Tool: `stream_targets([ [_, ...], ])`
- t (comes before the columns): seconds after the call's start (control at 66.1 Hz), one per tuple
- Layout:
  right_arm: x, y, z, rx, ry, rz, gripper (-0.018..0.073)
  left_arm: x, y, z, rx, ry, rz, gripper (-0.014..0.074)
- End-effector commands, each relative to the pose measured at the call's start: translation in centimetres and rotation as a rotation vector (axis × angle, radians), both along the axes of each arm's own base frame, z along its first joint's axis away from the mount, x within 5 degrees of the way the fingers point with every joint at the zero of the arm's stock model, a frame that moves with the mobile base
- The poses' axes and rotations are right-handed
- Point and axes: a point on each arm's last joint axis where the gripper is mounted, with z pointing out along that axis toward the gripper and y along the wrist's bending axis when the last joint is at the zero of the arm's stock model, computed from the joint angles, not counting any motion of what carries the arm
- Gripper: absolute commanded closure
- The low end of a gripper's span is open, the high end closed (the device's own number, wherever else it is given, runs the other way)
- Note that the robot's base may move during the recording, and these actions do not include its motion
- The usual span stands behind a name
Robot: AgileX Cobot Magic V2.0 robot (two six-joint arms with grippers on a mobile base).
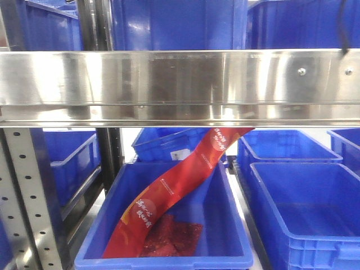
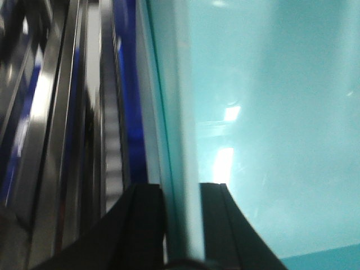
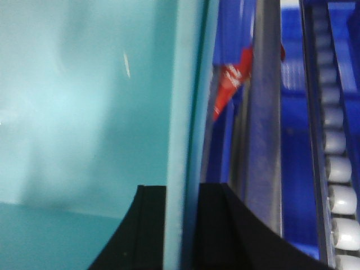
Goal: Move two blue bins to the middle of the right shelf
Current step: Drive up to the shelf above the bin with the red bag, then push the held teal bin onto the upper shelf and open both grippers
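Gripping a Pale Bin by Its Two Rims

Clamping opposite edges, both arms hold one pale aqua bin (image 2: 270, 112); in the left wrist view the left gripper (image 2: 183, 225) sits at the bottom centre of the frame, its black fingers (image 2: 143, 225) closed to a narrow gap on either side of the thin rim (image 2: 180, 140); in the right wrist view the right gripper (image 3: 183, 225) does the same at the bottom centre, pinching the other rim (image 3: 185, 112).

The bin fills most of each wrist frame, its glossy inner wall catching reflections; it looks empty where visible, so probably light, though wide and awkward for one arm; the plastic seems stiff but smooth and likely slippery, so the rim is the sensible hold, with both grips kept level to stop it twisting.

Roller tracks (image 3: 337, 169) run down the right edge of the right wrist view; the shiny steel rail (image 1: 180, 84) of the shelf spans the upper front view, with royal-blue bins (image 1: 304, 208) and a red packet (image 1: 180, 174) below; the pale bin is not visible there.
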Motion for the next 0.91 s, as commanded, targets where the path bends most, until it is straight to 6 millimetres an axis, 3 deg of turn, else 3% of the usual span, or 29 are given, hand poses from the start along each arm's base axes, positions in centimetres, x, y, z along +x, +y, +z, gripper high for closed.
stream_targets([
  [0.0, 1.4, 0.6, 0.3, 0.050, -0.111, -0.006, 0.0724, 0.5, -1.1, -0.9, -0.077, -0.014, -0.028, 0.0707],
  [0.212, 3.8, 1.2, -2.9, 0.038, -0.045, -0.010, 0.0724, 2.0, -1.3, -4.7, -0.067, -0.003, -0.012, 0.0707],
  [0.469, 5.7, 1.9, -6.2, 0.043, 0.036, -0.003, 0.0724, 3.7, -1.2, -7.4, -0.042, 0.048, 0.000, 0.0707],
  [0.635, 5.8, 2.0, -6.8, 0.036, 0.063, -0.002, 0.0722, 4.0, -1.3, -8.0, -0.040, 0.056, 0.000, 0.0707],
  [0.741, 5.9, 2.0, -6.8, 0.037, 0.059, -0.002, 0.0606, 4.0, -1.3, -8.0, -0.040, 0.054, 0.000, 0.0651],
  [0.892, 5.8, 2.0, -6.8, 0.036, 0.062, -0.002, 0.0280, 4.0, -1.3, -7.9, -0.042, 0.048, 0.001, 0.0393],
])
